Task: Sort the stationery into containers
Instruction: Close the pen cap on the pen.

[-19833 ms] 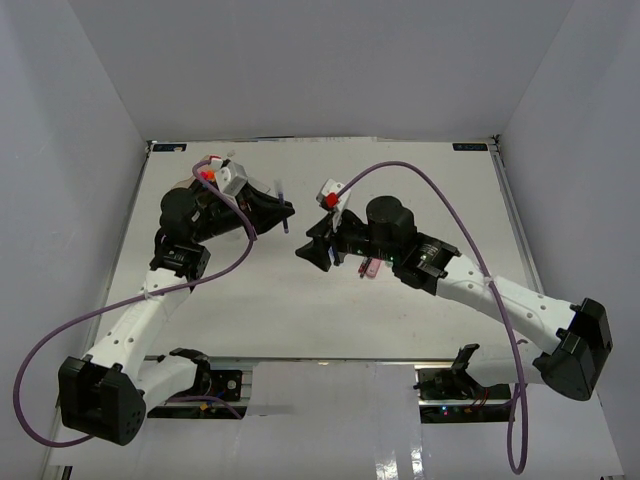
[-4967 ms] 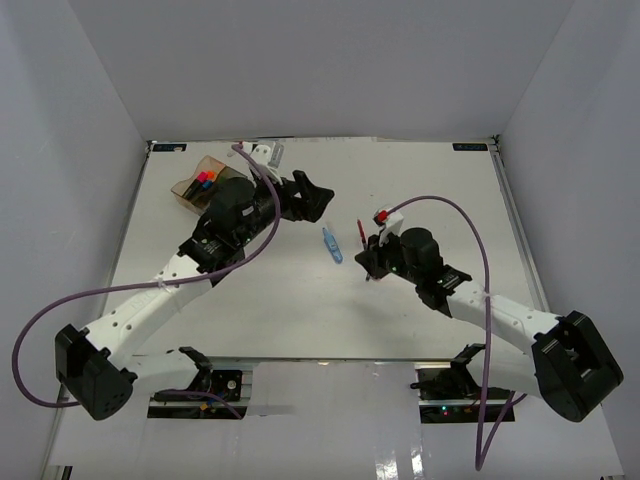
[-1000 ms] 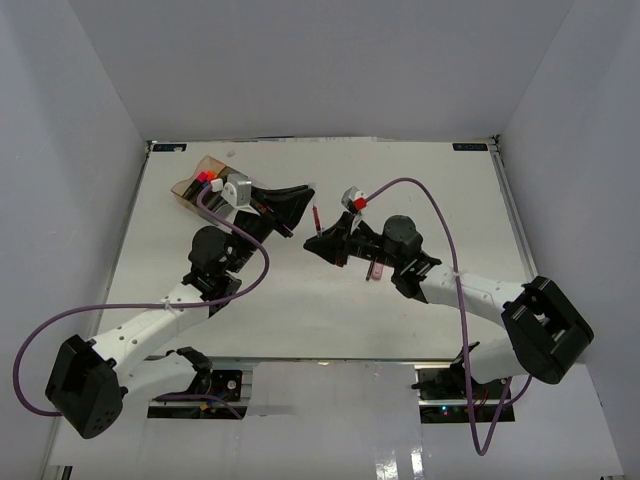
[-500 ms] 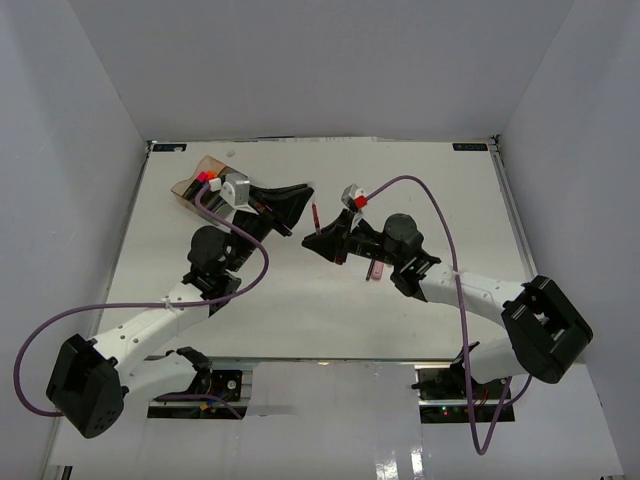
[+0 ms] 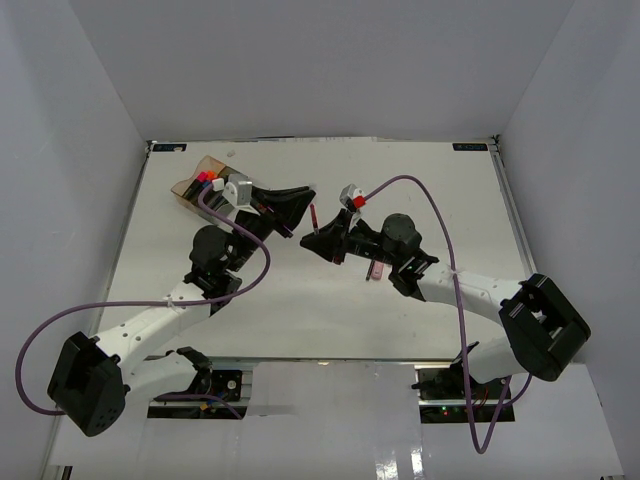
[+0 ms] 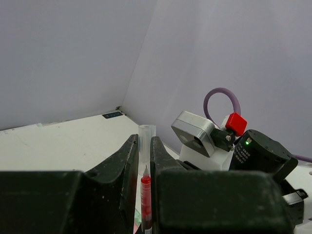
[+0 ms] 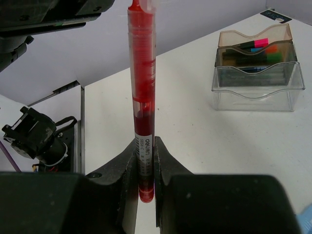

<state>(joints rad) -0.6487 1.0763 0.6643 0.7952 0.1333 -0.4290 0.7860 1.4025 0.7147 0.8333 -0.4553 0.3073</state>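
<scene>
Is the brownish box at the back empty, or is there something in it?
Not empty. In the right wrist view, a pink-capped marker shows through the wall of the amber compartment, with more coloured caps beside it.

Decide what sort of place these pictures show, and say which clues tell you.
Most likely a robotics lab test cell: a white table boxed in by plain pale walls, a cabled left arm and right arm bolted at its near edge, with a small organiser tray and red pen as props.
</scene>
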